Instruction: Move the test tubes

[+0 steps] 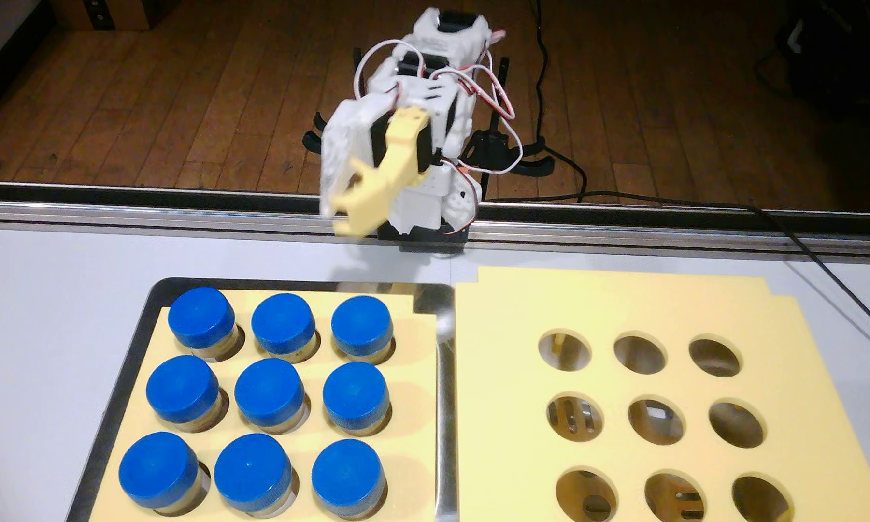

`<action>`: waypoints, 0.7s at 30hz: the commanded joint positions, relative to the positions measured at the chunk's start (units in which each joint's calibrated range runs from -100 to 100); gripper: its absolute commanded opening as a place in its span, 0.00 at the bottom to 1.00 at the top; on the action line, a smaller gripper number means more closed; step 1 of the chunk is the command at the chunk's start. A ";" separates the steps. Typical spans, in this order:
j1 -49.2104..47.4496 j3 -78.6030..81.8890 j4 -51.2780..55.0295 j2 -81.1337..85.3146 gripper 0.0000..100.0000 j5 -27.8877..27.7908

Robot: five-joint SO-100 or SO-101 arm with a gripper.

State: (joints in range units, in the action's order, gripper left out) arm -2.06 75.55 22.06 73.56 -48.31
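Fixed view, only one: the tool (340, 213) hangs in the air near 12 o'clock of the scene, over the table's far edge, blurred w/ motion. White finger and yellow finger look close at the tips, nothing btwn them; whether fully closed I can't tell thru the blur. The test tubes (269, 394), nine blue-capped vials, stand upright in a 3x3 grid in yellow foam inside the metal tray (445, 401), all seated, none lifted. Key relation: the tubes lie toward 6–7 o'clock from the tool and lower; the nearest are the far row, esp. the tube at that row's right end (361, 323), almost straight at 6. Tube axes are vertical, so a top-down approach fits. Empty foam rack (618, 311) w/ nine holes sits at 3 o'clock of the tray, touching or just beside it.
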 commanded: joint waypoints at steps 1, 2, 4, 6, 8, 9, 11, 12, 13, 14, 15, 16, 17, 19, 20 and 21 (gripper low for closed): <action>-0.42 -10.05 -1.37 -10.29 0.29 0.56; -0.42 -11.59 -1.37 -12.03 0.33 0.56; -0.42 -15.13 -1.95 -16.81 0.40 0.62; -0.86 -16.68 -2.04 -19.41 0.41 0.62; -1.68 -17.77 -2.04 -22.19 0.41 0.62; -2.20 -18.85 -2.43 -24.80 0.41 0.62; -2.79 -19.13 -4.94 -27.40 0.41 0.62; -3.09 -19.13 -6.48 -28.62 0.41 0.62; -3.31 -19.13 -7.73 -29.92 0.41 0.51; -3.38 -19.22 -9.37 -31.83 0.41 0.41; -3.38 -19.22 -9.66 -32.61 0.41 0.41; -3.46 -19.22 -9.66 -33.39 0.41 0.41; -3.46 -19.22 -9.66 -33.92 0.41 0.41; -3.38 -19.76 -9.66 -35.39 0.41 0.35; -3.38 -20.49 -9.66 -36.00 0.41 0.30; -3.31 -21.40 -9.66 -36.87 0.41 0.30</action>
State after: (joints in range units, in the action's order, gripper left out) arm -5.58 58.50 13.87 38.56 -47.91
